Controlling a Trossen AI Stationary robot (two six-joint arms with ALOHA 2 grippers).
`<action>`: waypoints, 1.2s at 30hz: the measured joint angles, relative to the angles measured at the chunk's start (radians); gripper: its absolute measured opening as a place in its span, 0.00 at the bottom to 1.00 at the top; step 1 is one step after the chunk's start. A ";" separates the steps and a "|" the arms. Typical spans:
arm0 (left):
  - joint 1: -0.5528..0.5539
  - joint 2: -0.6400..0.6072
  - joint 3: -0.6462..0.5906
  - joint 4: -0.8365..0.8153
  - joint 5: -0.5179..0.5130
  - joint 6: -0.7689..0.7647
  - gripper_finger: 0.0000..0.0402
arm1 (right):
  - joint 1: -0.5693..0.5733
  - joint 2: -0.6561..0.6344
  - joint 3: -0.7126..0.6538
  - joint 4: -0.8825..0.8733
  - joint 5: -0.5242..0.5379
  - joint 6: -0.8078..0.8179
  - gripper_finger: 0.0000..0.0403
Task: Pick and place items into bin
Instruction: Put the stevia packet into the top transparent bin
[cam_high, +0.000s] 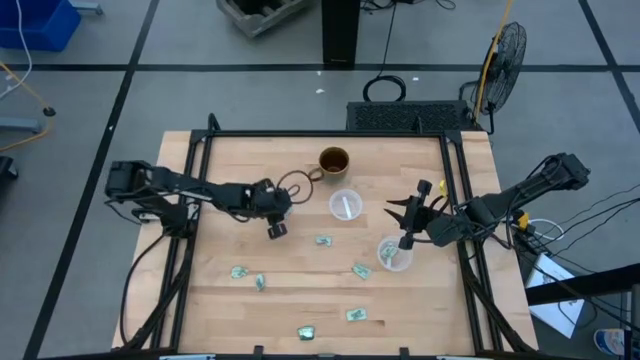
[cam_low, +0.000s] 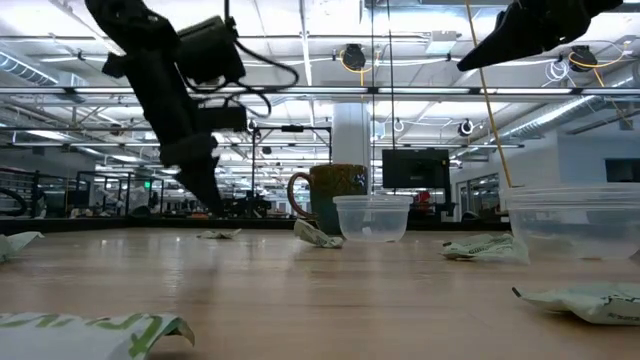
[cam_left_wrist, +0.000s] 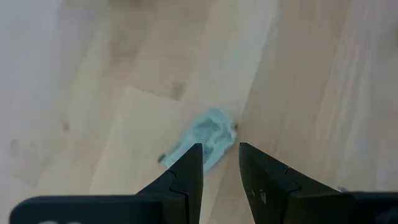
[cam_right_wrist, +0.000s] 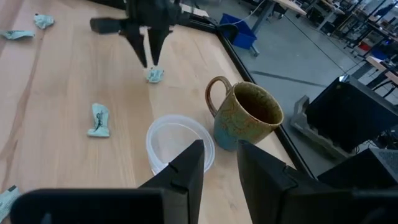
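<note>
Several small pale green-and-white candy bits lie flat on the wooden table, among them one (cam_high: 323, 240), one (cam_high: 238, 271) and one (cam_high: 361, 270). My left gripper (cam_high: 277, 229) points down at mid-table, left of centre. Its fingers are narrowly open just above one candy bit (cam_left_wrist: 208, 134), which also shows in the right wrist view as candy bit (cam_right_wrist: 154, 74). The low view shows this left gripper (cam_low: 213, 203) a little above that bit (cam_low: 218, 234). My right gripper (cam_high: 404, 228) hovers above the table's right part, narrowly open and holding nothing, beside a clear cup (cam_high: 393, 253).
A brown mug (cam_high: 333, 162) stands near the table's far edge, with a second clear plastic cup (cam_high: 345, 206) just in front of it. More candy bits lie near the table's near edge (cam_high: 355, 315). A black frame rail (cam_high: 330, 133) runs round the table.
</note>
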 joint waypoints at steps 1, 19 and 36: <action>-0.003 0.022 0.000 0.012 -0.001 0.012 0.28 | 0.000 0.000 0.000 -0.001 0.000 0.000 0.22; 0.016 0.127 0.001 0.105 -0.020 0.024 0.07 | 0.000 0.000 0.000 -0.017 -0.001 0.000 0.22; -0.083 0.041 0.204 0.343 0.082 0.160 0.01 | -0.007 0.005 -0.001 -0.022 -0.001 0.005 0.22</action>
